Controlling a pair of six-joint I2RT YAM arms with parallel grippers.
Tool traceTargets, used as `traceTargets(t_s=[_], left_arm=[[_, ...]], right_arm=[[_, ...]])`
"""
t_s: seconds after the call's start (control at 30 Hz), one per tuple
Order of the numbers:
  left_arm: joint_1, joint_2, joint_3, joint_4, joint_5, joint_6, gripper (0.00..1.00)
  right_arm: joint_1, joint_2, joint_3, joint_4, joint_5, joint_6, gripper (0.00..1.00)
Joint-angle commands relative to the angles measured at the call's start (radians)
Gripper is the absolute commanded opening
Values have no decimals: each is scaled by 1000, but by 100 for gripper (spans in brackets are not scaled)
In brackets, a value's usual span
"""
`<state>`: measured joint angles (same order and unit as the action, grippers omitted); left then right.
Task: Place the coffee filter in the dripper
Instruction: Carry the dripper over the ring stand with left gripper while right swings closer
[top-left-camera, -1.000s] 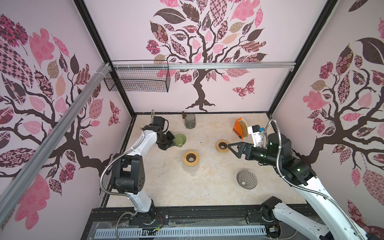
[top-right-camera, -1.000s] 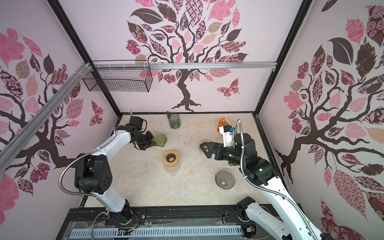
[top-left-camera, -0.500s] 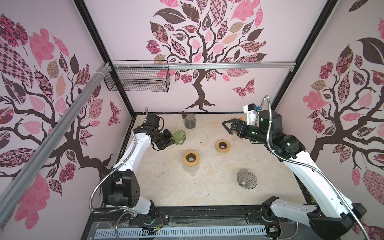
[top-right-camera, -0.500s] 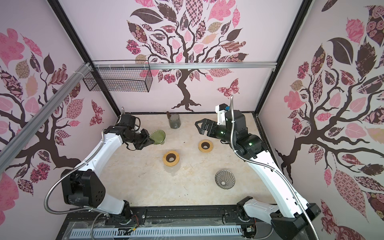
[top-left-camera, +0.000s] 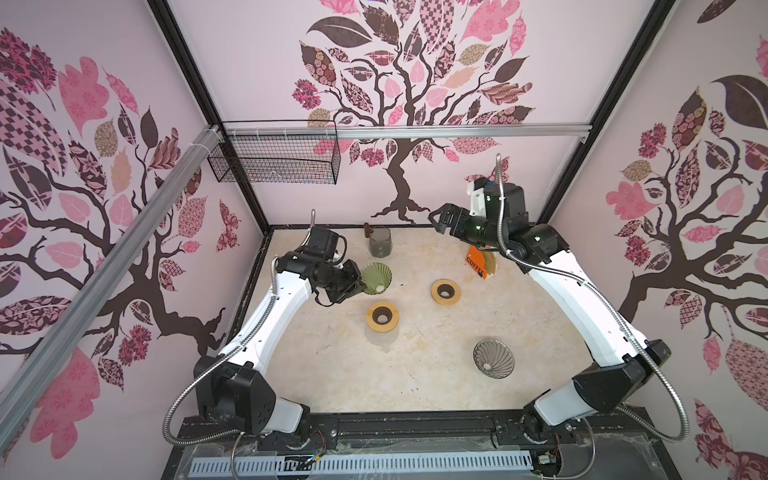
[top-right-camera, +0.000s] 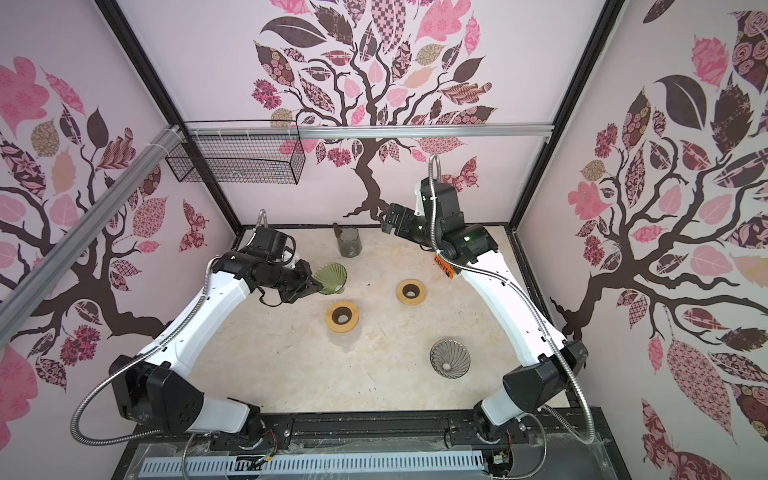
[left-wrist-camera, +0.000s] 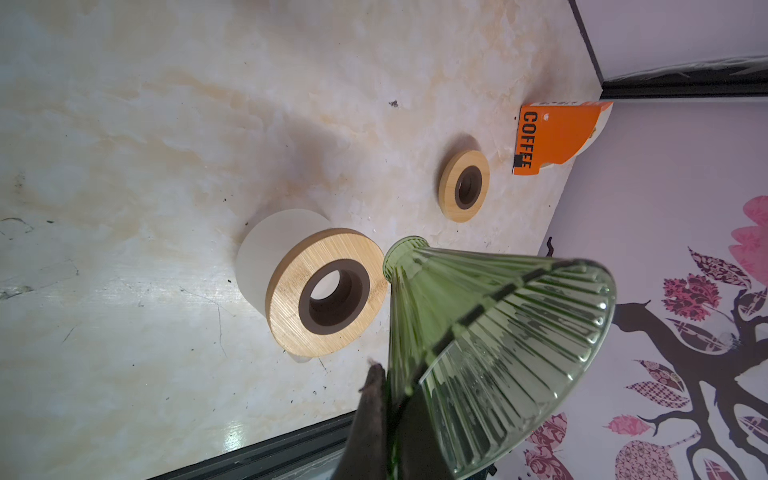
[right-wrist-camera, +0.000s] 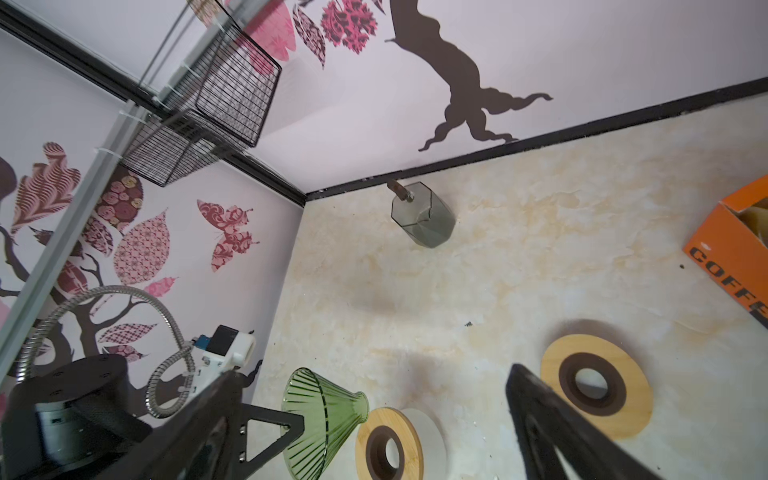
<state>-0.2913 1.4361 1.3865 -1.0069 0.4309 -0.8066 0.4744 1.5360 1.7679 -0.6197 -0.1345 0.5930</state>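
My left hand (top-left-camera: 358, 286) is pinching the green dripper (top-left-camera: 376, 275) by its rim, tipped sideways above the table (top-left-camera: 332, 374). The coffee filters (right-wrist-camera: 757, 218) sit in the orange box (top-left-camera: 477, 262) near the right wall, behind my spread right hand (top-left-camera: 437, 222) and under its forearm — that arm is nearer, I judge.

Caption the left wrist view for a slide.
Left claw shut on the green dripper, held sideways; wooden-ringed cup and orange coffee box beyond.

Black wire basket (top-left-camera: 274, 158) hangs on rail (top-left-camera: 457, 132); grey faceted mug (top-left-camera: 380, 245) upright by back wall (top-left-camera: 436, 183).
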Motion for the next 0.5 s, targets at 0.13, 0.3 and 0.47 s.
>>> traceTargets(t_s=[0.13,0.3,0.47], left_arm=[[-75,-16,60,-87,-68,38,0],[-92,-7,36,-94,-72,36,0],[-122,12,34,-102,-102,36,0]], right_arm=[[33,-61,-102,-77,-81,-68,100],[57,-112,-208,-65,-144,-77,100],[87,-127,-279,-53,-178,-88,100]])
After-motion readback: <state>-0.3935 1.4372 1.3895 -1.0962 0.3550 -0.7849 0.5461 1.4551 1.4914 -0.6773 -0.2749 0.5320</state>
